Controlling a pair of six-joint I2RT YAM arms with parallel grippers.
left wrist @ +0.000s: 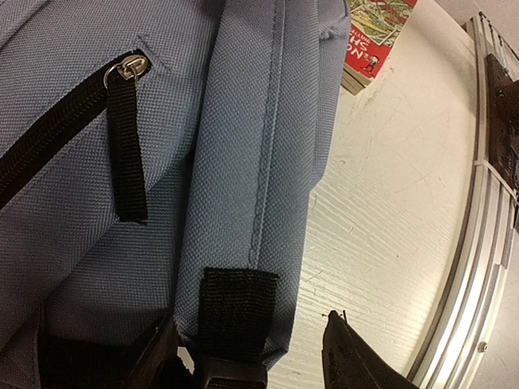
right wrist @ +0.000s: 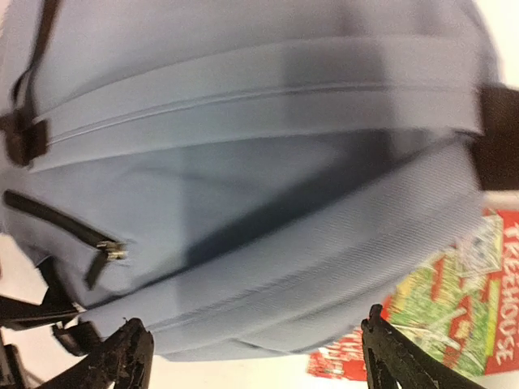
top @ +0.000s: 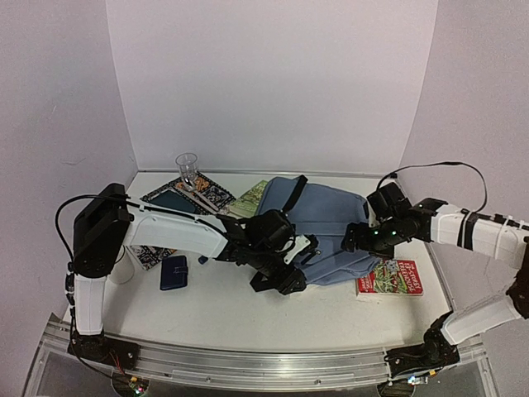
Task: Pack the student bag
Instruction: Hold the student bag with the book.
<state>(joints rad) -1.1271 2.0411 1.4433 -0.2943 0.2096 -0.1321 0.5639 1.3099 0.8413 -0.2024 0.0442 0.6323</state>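
The student bag [top: 331, 223], grey-blue fabric with black straps, lies flat in the middle of the table. My left gripper [top: 287, 279] is at its near left edge. In the left wrist view the jaws [left wrist: 250, 318] stand open around the end of a padded shoulder strap [left wrist: 259, 146] with black webbing [left wrist: 237, 308]. The right finger is clear of the fabric. A closed dark zipper [left wrist: 49, 138] with a black pull tab runs beside it. My right gripper [top: 354, 240] is at the bag's right side, open [right wrist: 251, 320] and straddling the bag's lower edge [right wrist: 268, 275].
A red book [top: 390, 277] lies partly under the bag's right corner. A dark blue wallet [top: 173, 271] is at near left. A patterned book [top: 194, 196], a green book [top: 250, 198] and a clear glass [top: 187, 167] stand at the back. White walls enclose the table.
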